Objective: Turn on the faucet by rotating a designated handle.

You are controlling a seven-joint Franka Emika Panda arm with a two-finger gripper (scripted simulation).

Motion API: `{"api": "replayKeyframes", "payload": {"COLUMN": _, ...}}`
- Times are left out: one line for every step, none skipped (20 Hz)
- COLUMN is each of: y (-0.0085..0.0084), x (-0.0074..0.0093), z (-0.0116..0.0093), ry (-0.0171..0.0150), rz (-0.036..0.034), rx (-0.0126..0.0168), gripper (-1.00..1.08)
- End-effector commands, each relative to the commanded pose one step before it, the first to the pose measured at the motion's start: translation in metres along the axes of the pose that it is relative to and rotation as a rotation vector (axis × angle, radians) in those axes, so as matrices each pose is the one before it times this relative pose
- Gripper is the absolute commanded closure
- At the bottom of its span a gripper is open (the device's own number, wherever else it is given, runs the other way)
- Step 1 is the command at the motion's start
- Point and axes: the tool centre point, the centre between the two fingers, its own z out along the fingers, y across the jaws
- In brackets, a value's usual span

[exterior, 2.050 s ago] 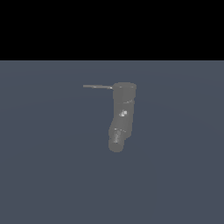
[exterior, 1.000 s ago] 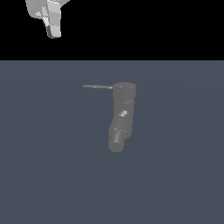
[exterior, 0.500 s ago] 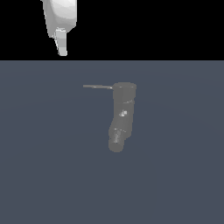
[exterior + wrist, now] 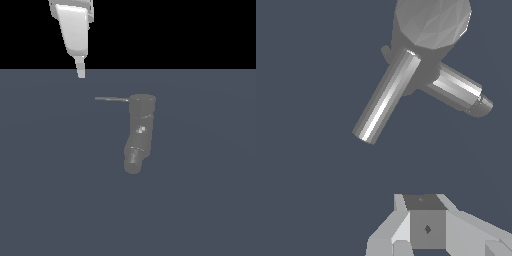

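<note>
Reaching for the handle [image 4: 111,99]

Our claw [image 4: 80,73] looks closed, holding nothing; we should push the rod's tip sideways, not the faucet [image 4: 140,127].

Surface finishes: grey metal fixture, white claw, flat slate ground

Faucet [image 4: 139,131]: dull grey, metal-like, faceted cap; ribbed spout. Handle [image 4: 386,96]: brushed-metal look, bright lengthwise streaks in the wrist view. Claw [image 4: 80,73]: smooth white, plastic-like, soft sheen. Desk [image 4: 200,200]: uniform matt blue-grey, no texture or reflections visible.
</note>
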Motion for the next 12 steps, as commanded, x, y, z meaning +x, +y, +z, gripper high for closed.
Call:
{"api": "replayKeyframes", "payload": {"y": -0.00999, "x": 0.00576, "z": 0.00842, "ry": 0.00167, "rz": 0.05437, "rx": 0.00075, "gripper": 1.08}}
{"api": "replayKeyframes", "payload": {"y": -0.00399, "x": 0.00232, "z": 0.00337, "ry": 0.00070, "rz": 0.02163, "rx": 0.00007, "gripper": 1.08}}
{"api": "replayKeyframes", "payload": {"y": -0.00403, "x": 0.00236, "z": 0.00340, "ry": 0.00074, "rz": 0.02189, "rx": 0.00006, "gripper": 1.08}}
{"api": "replayKeyframes", "payload": {"y": -0.00408, "x": 0.00240, "z": 0.00345, "ry": 0.00078, "rz": 0.02216, "rx": 0.00004, "gripper": 1.08}}
{"api": "replayKeyframes", "payload": {"y": -0.00414, "x": 0.00244, "z": 0.00349, "ry": 0.00082, "rz": 0.02248, "rx": 0.00003, "gripper": 1.08}}
{"api": "replayKeyframes", "payload": {"y": -0.00420, "x": 0.00249, "z": 0.00354, "ry": 0.00086, "rz": 0.02282, "rx": 0.00002, "gripper": 1.08}}
{"api": "replayKeyframes", "payload": {"y": -0.00427, "x": 0.00254, "z": 0.00359, "ry": 0.00090, "rz": 0.02321, "rx": 0.00001, "gripper": 1.08}}
{"api": "replayKeyframes", "payload": {"y": -0.00435, "x": 0.00261, "z": 0.00365, "ry": 0.00093, "rz": 0.02364, "rx": 0.00000, "gripper": 1.08}}
{"api": "replayKeyframes", "payload": {"y": -0.00437, "x": 0.00263, "z": 0.00365, "ry": 0.00094, "rz": 0.02373, "rx": 0.00000, "gripper": 1.08}}
{"api": "replayKeyframes", "payload": {"y": -0.00425, "x": 0.00256, "z": 0.00353, "ry": 0.00092, "rz": 0.02306, "rx": -0.00001, "gripper": 1.08}}
{"api": "replayKeyframes", "payload": {"y": -0.00410, "x": 0.00247, "z": 0.00340, "ry": 0.00090, "rz": 0.02224, "rx": -0.00001, "gripper": 1.08}}
{"api": "replayKeyframes", "payload": {"y": -0.00394, "x": 0.00238, "z": 0.00326, "ry": 0.00087, "rz": 0.02137, "rx": -0.00001, "gripper": 1.08}}
